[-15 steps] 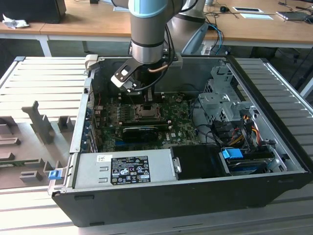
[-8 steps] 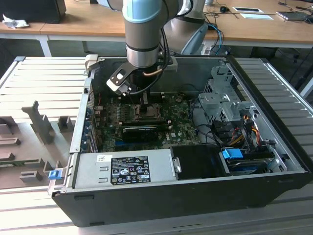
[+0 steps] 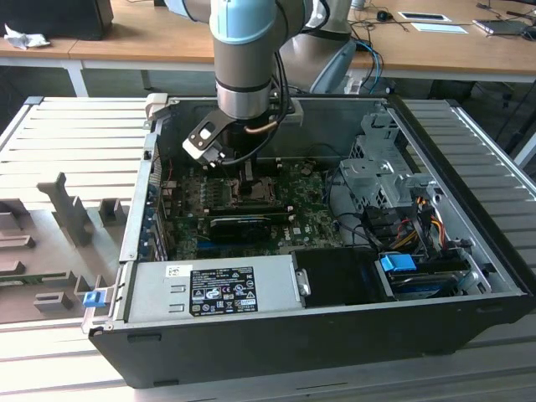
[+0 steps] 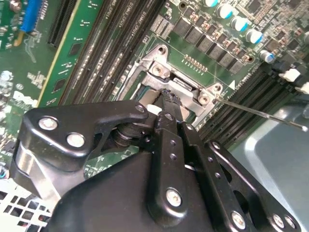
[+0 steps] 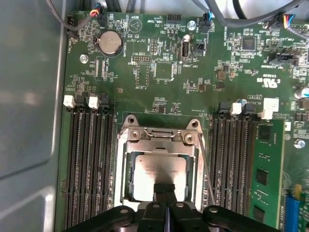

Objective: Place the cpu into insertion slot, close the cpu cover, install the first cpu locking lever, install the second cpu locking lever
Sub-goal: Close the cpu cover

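Tool (image 5: 164,186) fully closed, tips over seated cpu (image 5: 157,169)

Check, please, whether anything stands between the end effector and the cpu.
Nothing visible does. In the first wrist view the end effector sits right at the edge of the cpu, whose face shows bare through the cpu cover.

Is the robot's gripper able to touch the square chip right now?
Likely yes. The gripper, fingers shut, hangs right at the edge of the cpu with nothing between them. The cpu cover frames only its rim, leaving the top bare.
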Robot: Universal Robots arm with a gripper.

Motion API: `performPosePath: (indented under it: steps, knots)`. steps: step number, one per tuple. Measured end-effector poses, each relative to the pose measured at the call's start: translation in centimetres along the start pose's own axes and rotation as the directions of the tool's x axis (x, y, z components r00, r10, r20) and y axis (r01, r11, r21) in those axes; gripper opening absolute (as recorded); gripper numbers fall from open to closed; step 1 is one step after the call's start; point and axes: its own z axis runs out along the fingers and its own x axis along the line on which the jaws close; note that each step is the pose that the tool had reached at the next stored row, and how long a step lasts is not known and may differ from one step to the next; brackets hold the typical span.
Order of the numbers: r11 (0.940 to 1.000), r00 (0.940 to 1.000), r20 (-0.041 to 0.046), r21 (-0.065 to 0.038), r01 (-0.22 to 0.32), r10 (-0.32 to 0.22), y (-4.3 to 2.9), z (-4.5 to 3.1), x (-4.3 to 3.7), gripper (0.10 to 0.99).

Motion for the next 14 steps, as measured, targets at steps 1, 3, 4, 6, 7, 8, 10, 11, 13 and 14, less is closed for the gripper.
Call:
performPosePath:
  steps: [1, 3, 4, 6, 7, 8, 10, 11, 13, 14]
  knots:
    - [1.0000, 1.0000, 0.0000, 0.000, 0.000, 0.000, 0.02, -0.55, 0.01, 0.106]
    - [1.0000, 1.0000, 0.0000, 0.000, 0.000, 0.000, 0.04, -1.04, 0.02, 0.106]
    - [1.0000, 1.0000, -0.0003, 0.000, 0.000, 0.000, 0.06, -1.06, 0.03, 0.106]
    - [1.0000, 1.0000, 0.0000, 0.000, 0.000, 0.000, 0.35, -1.06, 0.01, 0.106]
    - [1.0000, 1.0000, 0.0000, 0.000, 0.000, 0.000, 0.57, -1.06, -0.01, 0.106]
    - [1.0000, 1.0000, 0.0000, 0.000, 0.000, 0.000, 0.71, -1.05, -0.02, 0.106]
    - [1.0000, 1.0000, 0.0000, 0.000, 0.000, 0.000, 0.99, -1.04, -0.04, 0.106]
    - [1.0000, 1.0000, 0.0000, 0.000, 0.000, 0.000, 1.14, -1.04, -0.04, 0.106]
    - [1.0000, 1.0000, 0.0000, 0.000, 0.000, 0.000, 1.40, -1.03, -0.06, 0.106]
    - [1.0000, 1.0000, -0.0001, 0.000, 0.000, 0.000, 1.48, -1.02, -0.06, 0.106]
